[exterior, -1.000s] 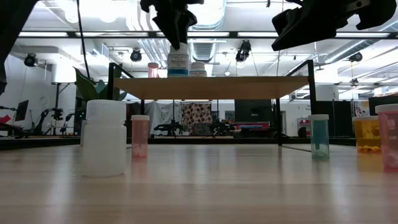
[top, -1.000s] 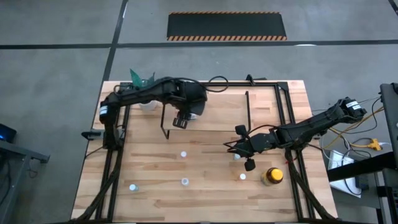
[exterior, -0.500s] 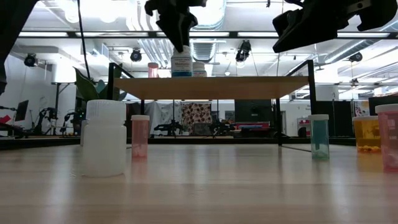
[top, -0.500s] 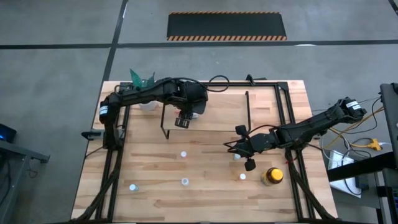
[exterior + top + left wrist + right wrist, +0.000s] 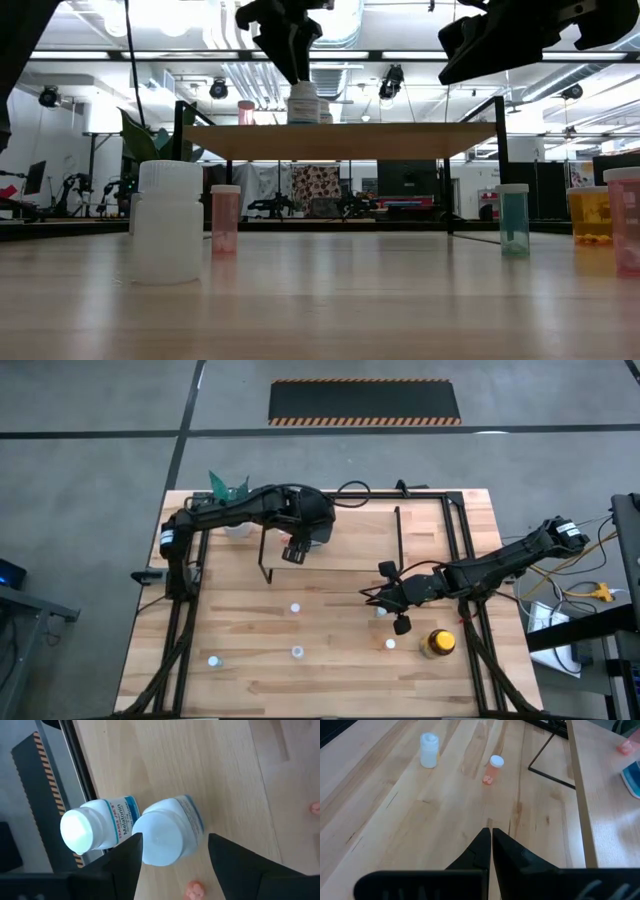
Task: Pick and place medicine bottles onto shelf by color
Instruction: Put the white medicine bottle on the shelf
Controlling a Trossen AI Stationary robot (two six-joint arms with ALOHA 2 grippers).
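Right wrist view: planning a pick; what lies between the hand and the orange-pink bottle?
Nothing: bare table from right hand to orange-pink bottle, in right wrist view.

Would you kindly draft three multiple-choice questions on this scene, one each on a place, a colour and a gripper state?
1. Where is the left gripper?
A. over the shelf
B. by the amber bottle
C. off the table

2. What colour are the caps of the two bottles in the left wrist view?
A. orange
B. white
C. green

3. How are the right gripper's fingers?
A. wide open
B. clamped on a bottle
C. shut, empty

Answers:
1 A: the high view shows it above the shelf's left part.
2 B: the near bottle and the Melatonin bottle are both white-capped.
3 C: the right wrist view shows the fingers pressed together with nothing between them.
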